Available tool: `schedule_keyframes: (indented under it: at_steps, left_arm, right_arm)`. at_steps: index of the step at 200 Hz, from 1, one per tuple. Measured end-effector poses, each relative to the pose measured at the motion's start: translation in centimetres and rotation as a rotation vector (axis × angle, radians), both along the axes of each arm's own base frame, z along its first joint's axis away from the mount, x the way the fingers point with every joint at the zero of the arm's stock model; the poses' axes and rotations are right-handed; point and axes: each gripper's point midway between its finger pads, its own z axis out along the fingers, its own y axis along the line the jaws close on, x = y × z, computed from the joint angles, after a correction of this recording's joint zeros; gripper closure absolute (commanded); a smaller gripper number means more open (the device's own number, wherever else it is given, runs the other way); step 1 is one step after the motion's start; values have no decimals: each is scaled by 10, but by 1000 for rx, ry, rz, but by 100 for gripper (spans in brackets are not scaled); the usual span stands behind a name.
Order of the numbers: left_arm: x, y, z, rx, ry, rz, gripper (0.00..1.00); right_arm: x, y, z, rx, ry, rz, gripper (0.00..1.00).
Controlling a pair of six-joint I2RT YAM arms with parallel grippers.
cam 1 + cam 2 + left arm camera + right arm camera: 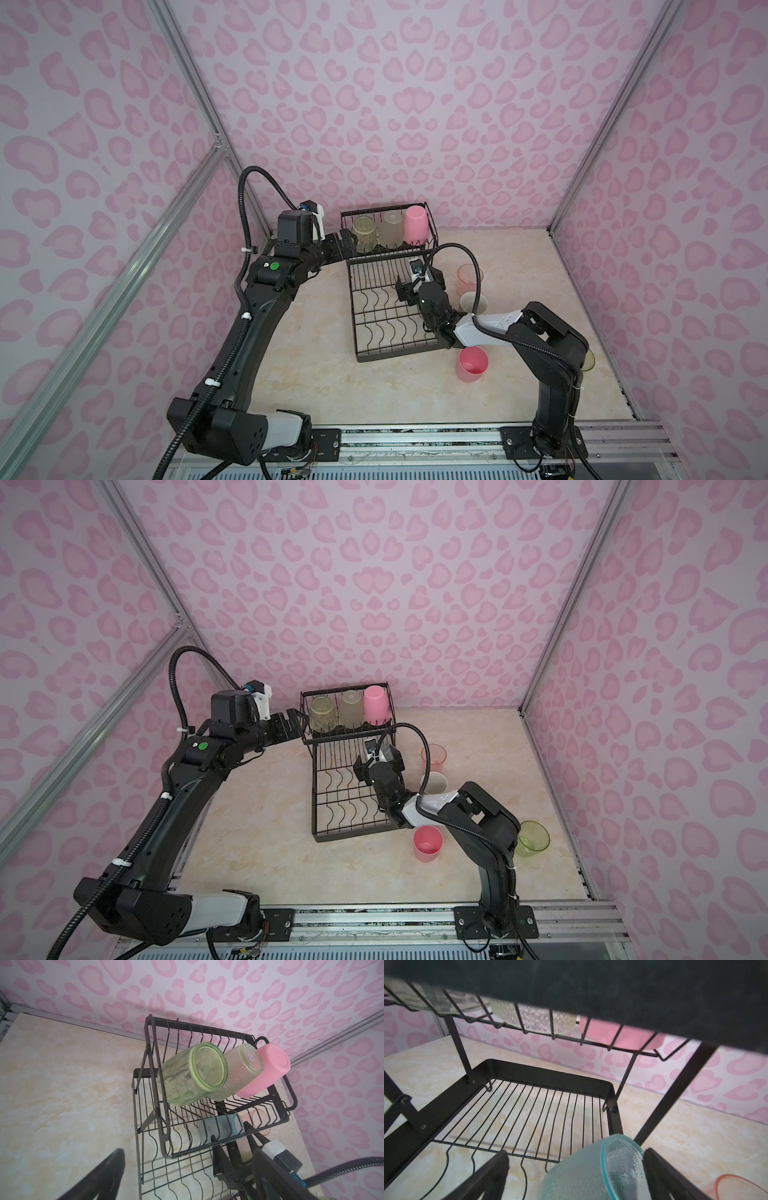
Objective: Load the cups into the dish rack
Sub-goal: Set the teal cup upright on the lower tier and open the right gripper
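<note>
Right hand (576, 1152) gapes around teal cup (571, 1178), seemingly loose on dish rack (550, 1072); left hand (349, 245) spread, empty.

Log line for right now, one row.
right gripper: open around teal cup, dish rack lower tray | left gripper: open beside upper basket | basket: three cups inverted | table: four cups

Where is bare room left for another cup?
Free: the tray's left half with the wavy dividers, and the table between rack and left arm. Crowded: the upper basket, full with three cups, and the table right of the rack, where four cups sit.
</note>
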Motion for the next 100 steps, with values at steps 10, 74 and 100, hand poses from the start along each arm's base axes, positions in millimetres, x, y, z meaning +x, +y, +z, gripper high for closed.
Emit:
schedule_keyframes:
  at_steps: [10,74,100]
  left_arm:
    - [0,0,-1,2,0,3,3]
    - [-4,6,-4,12,3,21,3]
    - [-5,7,-9,14,13,24,2]
  right_arm:
    - [-3,0,-1,-3,3,3,1]
    - [-34,3,1,-24,16,50,4]
    - [-40,-3,5,-28,19,49,6]
